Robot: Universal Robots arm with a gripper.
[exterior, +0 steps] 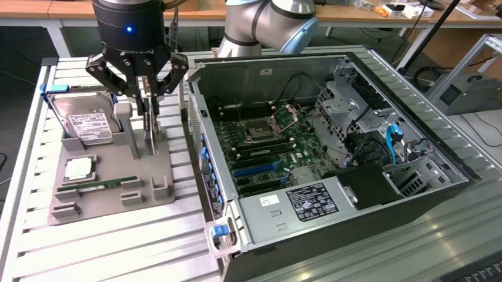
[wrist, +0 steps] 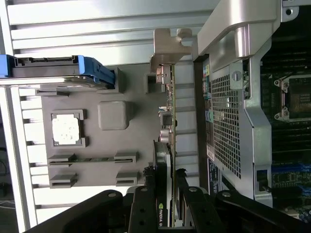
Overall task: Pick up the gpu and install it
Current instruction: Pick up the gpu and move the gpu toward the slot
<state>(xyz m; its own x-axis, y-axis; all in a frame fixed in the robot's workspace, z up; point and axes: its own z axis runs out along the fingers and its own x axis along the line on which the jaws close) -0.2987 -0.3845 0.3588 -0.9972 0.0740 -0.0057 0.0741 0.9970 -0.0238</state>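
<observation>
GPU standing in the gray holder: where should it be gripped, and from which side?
Grip the gpu by its upper long edge, coming straight down, pads on its two flat faces. It stands upright on edge in the gray holder, top edge free, with the computer case close beside it. The gripper is closed on it that way.
</observation>
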